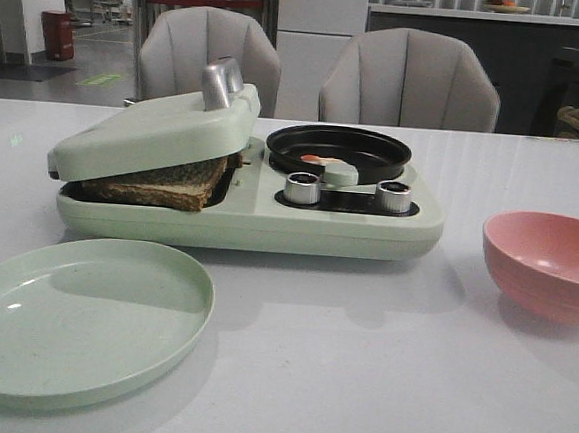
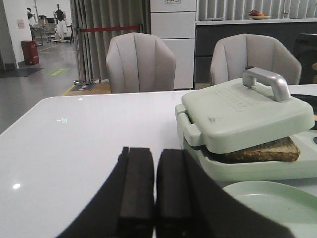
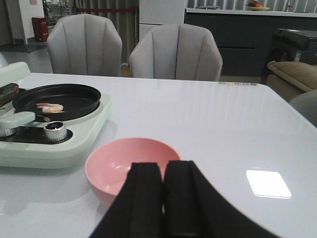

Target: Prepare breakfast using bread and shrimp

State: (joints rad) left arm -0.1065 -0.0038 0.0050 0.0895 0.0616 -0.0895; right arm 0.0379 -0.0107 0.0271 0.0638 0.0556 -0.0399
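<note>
Bread [image 1: 162,184] with a dark crust lies inside the pale green sandwich press [image 1: 156,131], whose lid rests tilted on it; the bread [image 2: 270,150] also shows in the left wrist view. A small pink shrimp [image 1: 317,160] lies in the black pan [image 1: 340,152] on the same appliance, and the shrimp [image 3: 50,106] shows in the right wrist view too. My left gripper [image 2: 154,163] is shut and holds nothing, off to the left of the press. My right gripper [image 3: 163,176] is shut and holds nothing, just in front of the pink bowl [image 3: 130,166]. Neither gripper appears in the front view.
A pale green plate [image 1: 81,315] lies at the front left of the white table. The pink bowl [image 1: 550,262] stands at the right. Two knobs [image 1: 303,187] sit on the appliance's front. Grey chairs [image 1: 409,80] stand behind the table.
</note>
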